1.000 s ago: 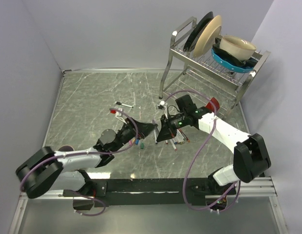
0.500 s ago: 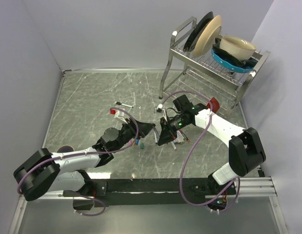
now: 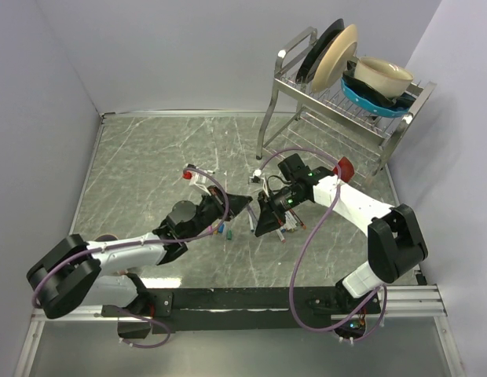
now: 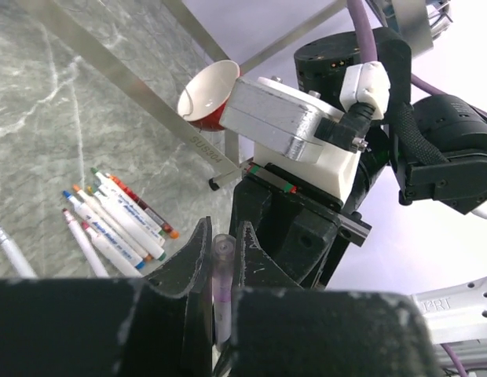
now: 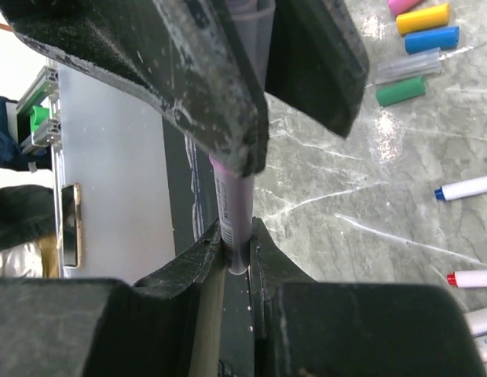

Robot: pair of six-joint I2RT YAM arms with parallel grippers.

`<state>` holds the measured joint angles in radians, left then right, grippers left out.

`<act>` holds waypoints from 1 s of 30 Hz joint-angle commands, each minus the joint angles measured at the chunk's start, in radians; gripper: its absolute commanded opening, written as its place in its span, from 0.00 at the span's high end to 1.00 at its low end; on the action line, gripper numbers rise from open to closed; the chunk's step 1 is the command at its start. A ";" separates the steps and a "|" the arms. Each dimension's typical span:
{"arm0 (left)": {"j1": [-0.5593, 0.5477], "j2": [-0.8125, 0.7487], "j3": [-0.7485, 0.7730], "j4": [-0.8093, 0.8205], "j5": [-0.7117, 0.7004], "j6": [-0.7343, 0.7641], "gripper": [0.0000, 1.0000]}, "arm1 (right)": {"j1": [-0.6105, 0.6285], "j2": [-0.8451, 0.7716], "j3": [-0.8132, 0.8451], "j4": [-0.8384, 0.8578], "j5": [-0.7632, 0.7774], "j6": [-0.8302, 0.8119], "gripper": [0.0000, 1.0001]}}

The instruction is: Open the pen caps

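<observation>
A white-barrelled pen [image 5: 233,206] with purple marking hangs in the air between my two grippers, above the table's middle. My right gripper [image 5: 236,236] is shut on its barrel end. The other end carries a translucent purple pen cap [image 4: 222,263], and my left gripper [image 4: 222,236] is shut on that cap. In the top view the left gripper [image 3: 242,206] and right gripper [image 3: 260,220] meet tip to tip. Several loose pen caps [image 5: 422,17], pink, yellow, blue, clear and green, lie on the table, seen from above as a small cluster [image 3: 224,231].
A row of white pens [image 4: 118,222] lies on the marble table [image 3: 149,157] under the right arm. One more pen [image 3: 201,168] lies apart at the back. A red bowl [image 3: 343,168] sits by the metal dish rack [image 3: 338,106], which holds plates and bowls.
The left gripper's jaws have shut on the cap end of the pen held by the right gripper. The left arm shifted slightly towards it; the right arm stayed almost still.
</observation>
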<state>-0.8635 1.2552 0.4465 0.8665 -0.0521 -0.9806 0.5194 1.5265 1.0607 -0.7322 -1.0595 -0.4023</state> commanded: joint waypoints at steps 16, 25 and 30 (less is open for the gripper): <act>0.282 -0.576 -0.014 -0.740 -0.468 -0.033 0.99 | 0.093 0.049 0.001 0.097 0.322 0.088 1.00; 0.285 -0.499 -0.087 -1.116 -0.457 -0.254 0.99 | 0.091 0.119 -0.011 0.177 0.570 0.207 0.92; 0.285 -0.550 -0.161 -1.129 -0.430 -0.305 0.99 | 0.090 0.167 -0.011 0.188 0.658 0.253 0.87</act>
<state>-0.5827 0.7513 0.3206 -0.2161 -0.5072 -1.2106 0.6064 1.6680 1.0534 -0.5854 -0.5060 -0.2016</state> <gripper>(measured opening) 0.092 0.200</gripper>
